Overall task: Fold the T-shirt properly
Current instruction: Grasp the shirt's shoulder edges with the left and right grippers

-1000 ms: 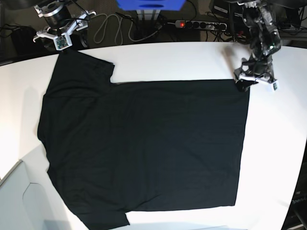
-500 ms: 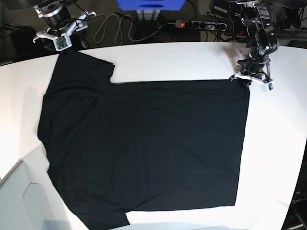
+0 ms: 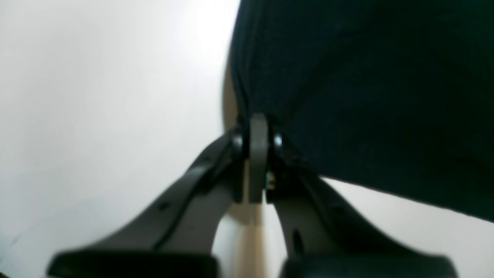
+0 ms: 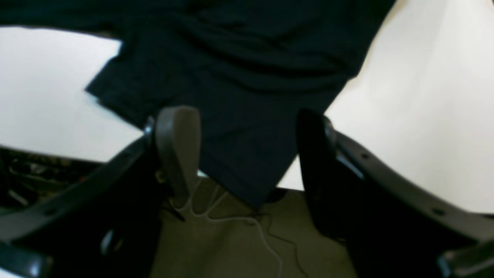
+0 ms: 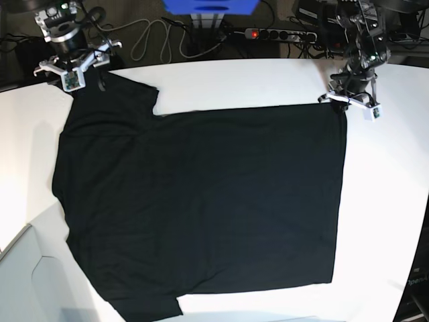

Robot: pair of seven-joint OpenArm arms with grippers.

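Observation:
The T-shirt lies spread flat, plain black side up, on the white table. My left gripper is at the shirt's back right corner. In the left wrist view this gripper is shut on the edge of the black cloth. My right gripper stands at the back left, by the sleeve. In the right wrist view it is open, and the sleeve's corner hangs over the table's edge between the two fingers, untouched.
Behind the table lie a power strip, looped cables and a blue object. A grey box sits at the front left. Floor with a white cable shows below the back edge.
The left gripper closed on the shirt's back right corner and drew it slightly toward the back. The right gripper shifted left and toward the front, staying open.

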